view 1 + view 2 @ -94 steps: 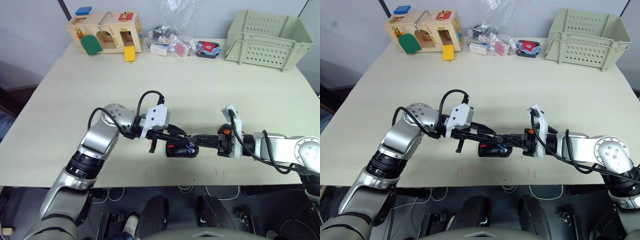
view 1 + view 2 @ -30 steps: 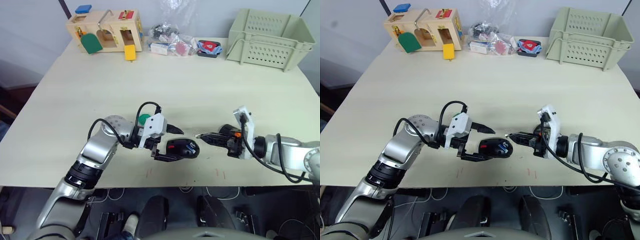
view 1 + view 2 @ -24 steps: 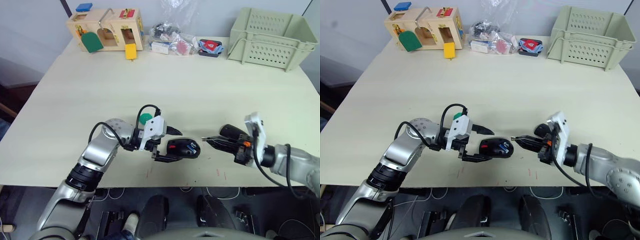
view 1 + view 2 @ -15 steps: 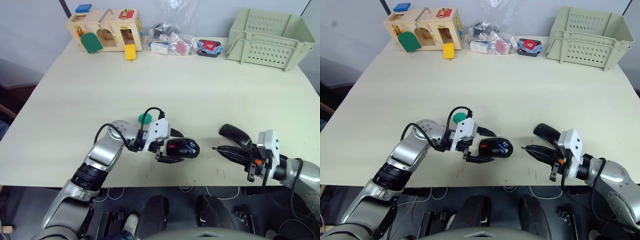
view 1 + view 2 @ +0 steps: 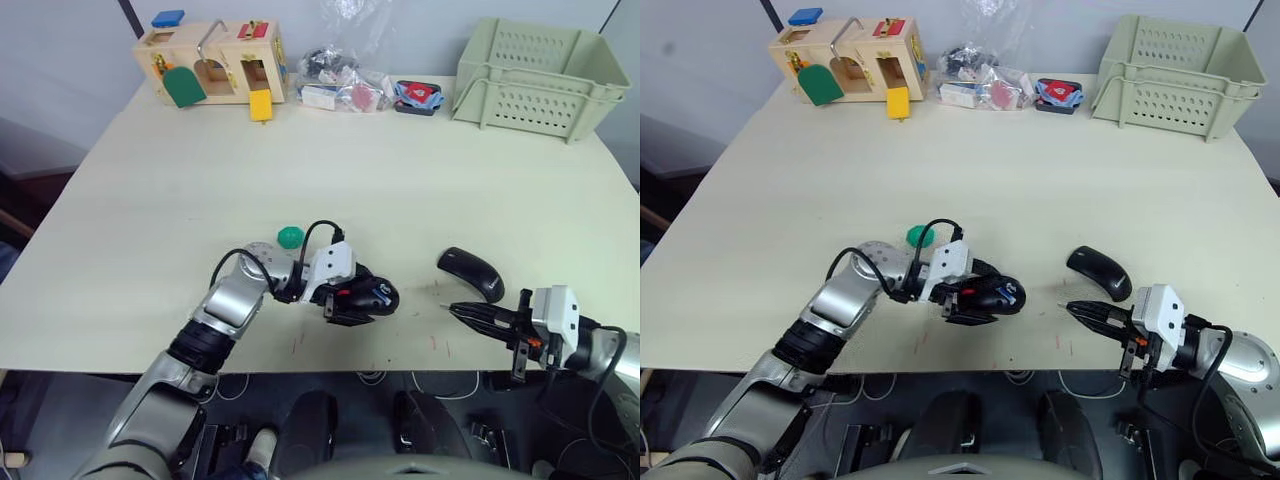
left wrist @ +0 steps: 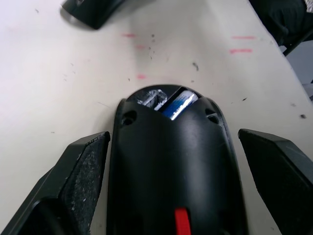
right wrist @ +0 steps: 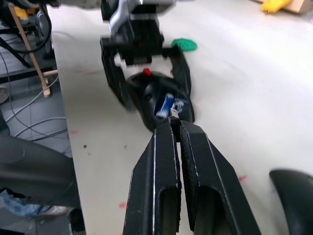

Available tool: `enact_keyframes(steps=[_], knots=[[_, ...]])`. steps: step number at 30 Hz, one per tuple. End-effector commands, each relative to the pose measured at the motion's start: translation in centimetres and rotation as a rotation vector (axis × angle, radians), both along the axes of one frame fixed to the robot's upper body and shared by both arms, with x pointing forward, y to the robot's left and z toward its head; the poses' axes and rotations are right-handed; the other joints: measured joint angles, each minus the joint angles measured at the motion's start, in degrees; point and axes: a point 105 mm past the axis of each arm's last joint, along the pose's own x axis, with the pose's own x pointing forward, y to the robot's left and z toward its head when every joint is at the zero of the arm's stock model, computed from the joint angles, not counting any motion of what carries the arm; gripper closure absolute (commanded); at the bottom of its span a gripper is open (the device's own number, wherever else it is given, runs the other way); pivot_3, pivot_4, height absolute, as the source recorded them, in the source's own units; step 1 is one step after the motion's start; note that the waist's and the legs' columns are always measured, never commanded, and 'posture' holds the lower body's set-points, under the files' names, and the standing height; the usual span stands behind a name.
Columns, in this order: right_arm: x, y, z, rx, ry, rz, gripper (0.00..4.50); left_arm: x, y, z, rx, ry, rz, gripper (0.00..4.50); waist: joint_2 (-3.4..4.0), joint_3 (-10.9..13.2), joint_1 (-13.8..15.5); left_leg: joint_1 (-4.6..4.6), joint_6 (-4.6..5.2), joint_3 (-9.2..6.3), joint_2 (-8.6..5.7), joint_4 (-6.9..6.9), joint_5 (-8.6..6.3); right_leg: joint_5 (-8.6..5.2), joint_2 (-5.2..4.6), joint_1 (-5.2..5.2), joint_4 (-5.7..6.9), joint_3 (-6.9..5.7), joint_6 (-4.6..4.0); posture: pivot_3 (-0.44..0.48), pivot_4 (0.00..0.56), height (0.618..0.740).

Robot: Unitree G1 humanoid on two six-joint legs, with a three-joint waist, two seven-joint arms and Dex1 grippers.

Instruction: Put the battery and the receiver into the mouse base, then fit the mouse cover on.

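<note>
Left wrist view showed the battery [image 6: 177,103] seated in the mouse base [image 6: 173,166], which the left gripper [image 5: 345,300] bracketed with wide jaws. Right gripper [image 5: 1085,312], jaws nearly closed and holding the small receiver, sat beside the mouse cover [image 5: 1098,272]. Putting that receiver into the mouse base likely came next.

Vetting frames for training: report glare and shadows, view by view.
Left wrist view: soft sheen across the glossy black oval mouse base, bright glint on the white-and-blue battery. Left eye view: even light, faint shadow beneath the smooth black curved mouse cover.
</note>
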Motion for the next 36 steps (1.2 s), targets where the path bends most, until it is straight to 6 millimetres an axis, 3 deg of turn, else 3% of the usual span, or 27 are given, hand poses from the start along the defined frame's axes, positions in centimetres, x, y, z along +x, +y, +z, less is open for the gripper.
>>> enact_keyframes(steps=[1,9,12,13,24,27,36], knots=[[-0.2,0.2,1.2,0.006,-0.055,0.016,4.50,0.3,-0.1,0.4,0.011,-0.020,-0.012,0.03,0.00,0.0,0.0,0.01,0.00,0.00,0.00,0.00,0.00,0.00,0.00,0.00,0.01,0.00,0.00,0.000,0.150,0.740],[-0.1,0.2,1.2,-0.001,-0.057,0.018,4.50,0.4,-0.1,0.0,-0.012,0.040,0.017,0.03,0.00,0.0,0.0,0.07,0.00,0.01,0.00,0.04,0.00,0.00,-0.01,0.06,0.07,0.02,0.00,0.000,0.150,0.740],[-0.1,0.2,1.2,-0.004,-0.056,0.017,4.50,0.4,0.1,-0.4,-0.002,0.046,0.020,1.38,0.00,0.0,0.0,0.30,0.00,0.01,0.00,0.04,0.00,-0.01,-0.01,0.31,0.06,0.02,-0.01,0.000,0.150,0.740],[-0.1,0.2,1.3,-0.004,-0.055,0.017,4.50,0.4,0.2,-0.5,0.003,0.044,0.020,1.53,0.00,0.0,0.0,0.39,0.00,0.05,0.00,0.02,0.00,-0.02,-0.02,0.37,0.06,0.06,-0.03,0.000,0.150,0.740],[0.9,1.7,3.1,-0.020,0.073,-0.013,4.50,0.5,-0.3,-0.2,0.011,0.017,0.042,1.53,0.02,0.0,0.1,0.56,0.00,0.22,0.00,-0.03,-0.01,-0.06,-0.05,0.42,0.12,0.23,-0.10,0.000,0.150,0.740],[1.8,2.1,3.6,-0.113,0.150,-0.050,4.50,0.5,-0.8,0.0,0.016,-0.004,0.046,1.53,0.02,0.0,0.1,0.56,0.00,0.21,-0.01,-0.03,-0.01,-0.06,-0.07,0.42,0.11,0.22,-0.11,0.000,0.150,0.740],[3.6,3.8,6.1,-0.173,0.423,-0.121,4.50,0.9,-1.3,-0.3,0.055,-0.031,0.050,1.53,0.01,0.0,0.2,0.53,0.01,0.18,0.01,-0.04,-0.01,-0.11,-0.23,0.41,0.12,0.21,-0.21,0.000,0.150,0.740]])
